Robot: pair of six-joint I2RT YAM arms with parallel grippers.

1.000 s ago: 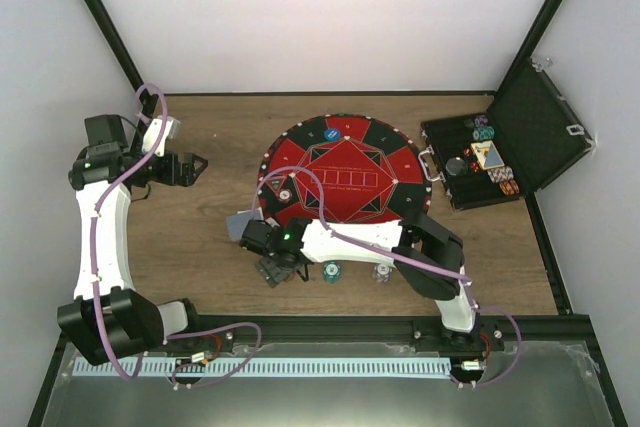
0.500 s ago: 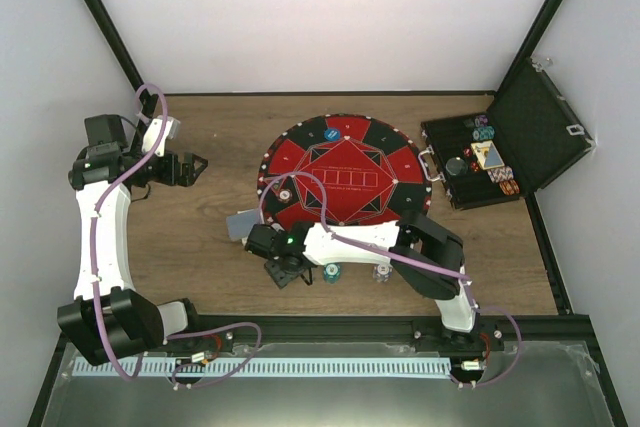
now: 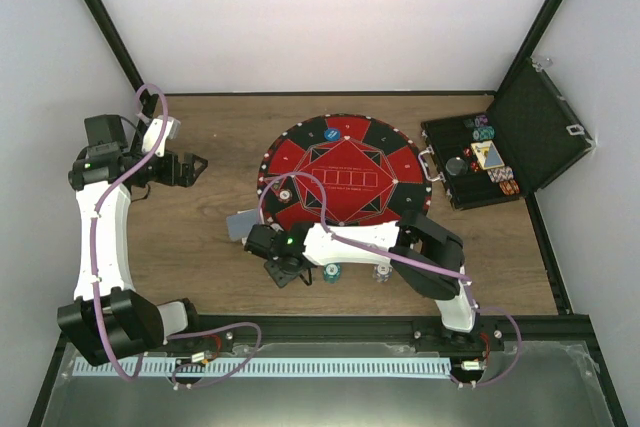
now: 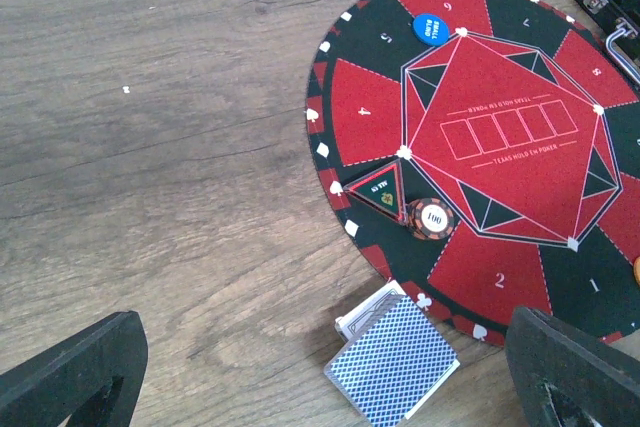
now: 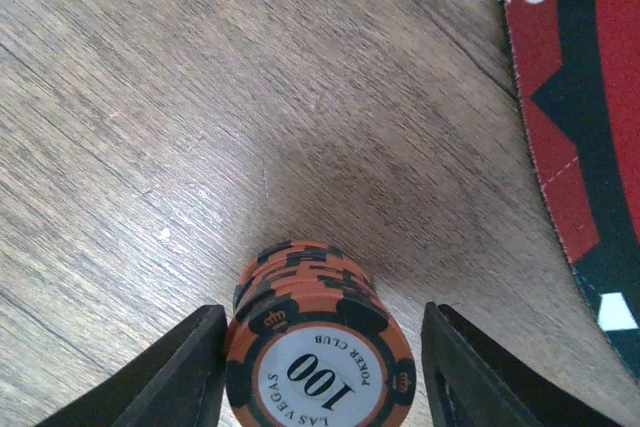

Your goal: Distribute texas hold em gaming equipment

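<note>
A stack of orange poker chips [image 5: 300, 277] marked 100 stands on the wooden table between the fingers of my right gripper [image 5: 322, 347]. The left finger touches the stack and a gap shows at the right finger, so the gripper is open. From above, my right gripper [image 3: 285, 269] sits just in front of the round red-and-black poker mat [image 3: 345, 172]. A deck of blue-backed playing cards [image 4: 392, 362] lies at the mat's near-left edge. My left gripper [image 4: 320, 377] hangs wide open and empty, far left of the mat [image 3: 195, 167].
On the mat lie an orange 100 chip [image 4: 432, 218], a triangular marker [image 4: 378, 187] and a blue chip [image 4: 430, 27]. A teal chip [image 3: 330, 272] and a pale chip [image 3: 381, 273] lie by the right arm. The open black case [image 3: 480, 162] holds more chips at right.
My right gripper's fingers have narrowed around the orange chip stack and the gripper has moved slightly lower. The left arm has not moved.
</note>
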